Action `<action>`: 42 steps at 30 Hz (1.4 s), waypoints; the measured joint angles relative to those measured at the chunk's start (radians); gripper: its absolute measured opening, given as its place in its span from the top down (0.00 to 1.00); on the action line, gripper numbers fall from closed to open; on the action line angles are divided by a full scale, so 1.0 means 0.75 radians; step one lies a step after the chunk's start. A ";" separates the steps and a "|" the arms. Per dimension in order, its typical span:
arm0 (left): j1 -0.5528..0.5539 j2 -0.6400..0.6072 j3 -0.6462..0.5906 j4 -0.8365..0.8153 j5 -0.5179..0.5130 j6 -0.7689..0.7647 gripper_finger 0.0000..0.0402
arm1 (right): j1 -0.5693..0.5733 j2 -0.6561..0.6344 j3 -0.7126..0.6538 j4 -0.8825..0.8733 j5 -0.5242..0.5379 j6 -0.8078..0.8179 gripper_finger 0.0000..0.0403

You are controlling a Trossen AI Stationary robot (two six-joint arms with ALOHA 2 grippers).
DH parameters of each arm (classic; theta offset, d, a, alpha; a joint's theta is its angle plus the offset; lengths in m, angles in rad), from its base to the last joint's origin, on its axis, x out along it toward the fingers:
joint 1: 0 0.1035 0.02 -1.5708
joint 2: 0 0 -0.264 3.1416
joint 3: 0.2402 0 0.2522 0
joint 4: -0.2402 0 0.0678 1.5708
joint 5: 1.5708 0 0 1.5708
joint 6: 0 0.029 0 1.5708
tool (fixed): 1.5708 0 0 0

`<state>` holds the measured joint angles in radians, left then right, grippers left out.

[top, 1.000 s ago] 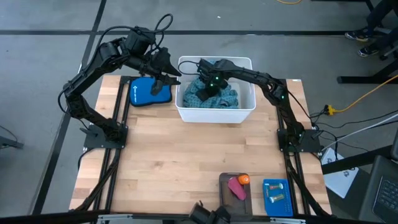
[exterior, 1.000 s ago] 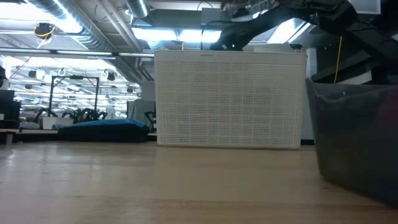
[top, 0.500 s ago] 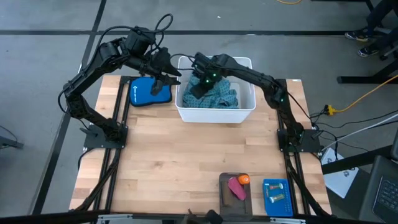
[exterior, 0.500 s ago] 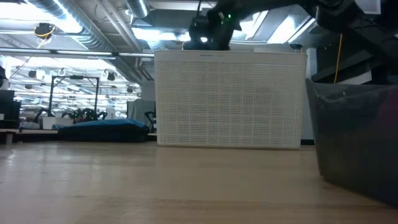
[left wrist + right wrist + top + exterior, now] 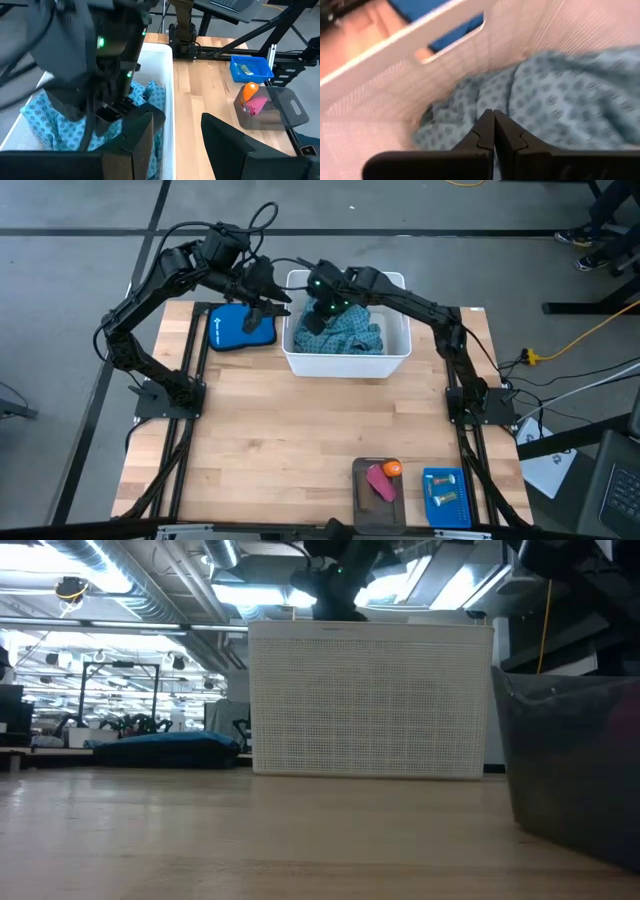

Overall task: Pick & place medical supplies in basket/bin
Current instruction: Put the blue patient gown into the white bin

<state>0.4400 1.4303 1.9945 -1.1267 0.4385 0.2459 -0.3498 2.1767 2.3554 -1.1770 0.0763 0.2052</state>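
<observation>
Teal dotted cloth in the tub, closed jaws held over it

Soft teal-blue cloth (image 5: 350, 337) is seen heaped inside the white tub (image 5: 345, 366) at the far side of the bench (image 5: 300, 440); it is judged light, limp and easily bunched, so a raised fold near the top of the heap would best be pinched, not a flat stretch. The right gripper (image 5: 494, 131) is held inside the tub at its left end just above the cloth, jaws pressed shut with nothing seen between them. The left gripper (image 5: 272, 302) is parked beside the tub's left wall over the blue zip pouch (image 5: 238, 327), jaws part-open and empty. Small pink piece (image 5: 381, 483) and orange piece (image 5: 391, 468) are left in the grey tray (image 5: 362, 500) at the near edge, beside the blue basket (image 5: 446, 497).
</observation>
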 joint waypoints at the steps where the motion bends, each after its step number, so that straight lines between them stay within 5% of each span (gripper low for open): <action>1: 0.000 0.000 0.000 0.000 0.000 -0.001 0.59 | 0.003 -0.006 0.000 0.017 0.027 -0.004 1.00; 42: 0.038 -0.010 -0.001 0.041 -0.073 0.016 0.59 | -0.117 -0.041 -0.071 0.038 0.236 0.066 1.00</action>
<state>0.4686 1.4231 1.9942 -1.0962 0.3840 0.2579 -0.4375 2.1462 2.3021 -1.1483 0.2532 0.2549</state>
